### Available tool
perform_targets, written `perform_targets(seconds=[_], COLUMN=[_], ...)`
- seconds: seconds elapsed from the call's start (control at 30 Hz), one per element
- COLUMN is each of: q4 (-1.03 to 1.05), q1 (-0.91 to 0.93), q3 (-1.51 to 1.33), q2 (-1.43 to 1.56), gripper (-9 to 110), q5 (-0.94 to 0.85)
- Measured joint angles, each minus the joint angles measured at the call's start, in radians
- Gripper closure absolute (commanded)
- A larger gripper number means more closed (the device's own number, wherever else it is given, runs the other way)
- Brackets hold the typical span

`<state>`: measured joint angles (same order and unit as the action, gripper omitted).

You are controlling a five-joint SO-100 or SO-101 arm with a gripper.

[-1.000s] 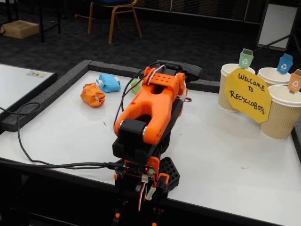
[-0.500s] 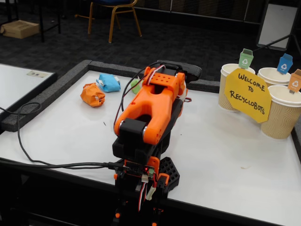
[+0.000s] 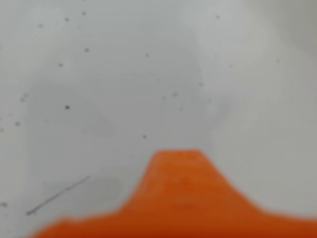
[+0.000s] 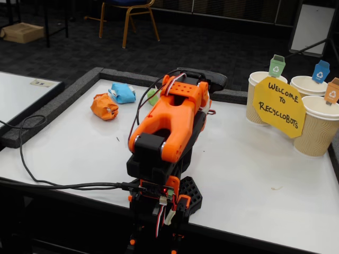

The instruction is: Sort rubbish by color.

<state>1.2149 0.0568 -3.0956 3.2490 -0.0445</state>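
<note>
Three crumpled paper balls lie at the far left of the white table (image 4: 254, 169) in the fixed view. The orange ball (image 4: 104, 106) is nearest. The light blue ball (image 4: 122, 92) is just behind it. The green ball (image 4: 152, 97) is partly hidden behind my arm (image 4: 169, 124). My arm is folded low, pointing away from the camera, and it hides the gripper there. In the wrist view my gripper (image 3: 177, 151) shows only as one blurred orange finger (image 3: 181, 188) over bare table. No ball is in the wrist view.
Three beige paper cups stand at the right, with a green tag (image 4: 276, 64), a blue tag (image 4: 320, 70) and an orange tag (image 4: 332, 91). A yellow sign (image 4: 278, 106) leans on them. A black cable (image 4: 32, 174) runs across the left. A grey raised border (image 4: 63, 103) edges the table.
</note>
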Motion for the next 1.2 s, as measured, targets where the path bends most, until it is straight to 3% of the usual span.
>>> perform_targets(seconds=[1.2], q4=[-0.032], q1=[-0.046], q3=[0.058], q2=[-0.092], gripper=[97], q5=[0.000])
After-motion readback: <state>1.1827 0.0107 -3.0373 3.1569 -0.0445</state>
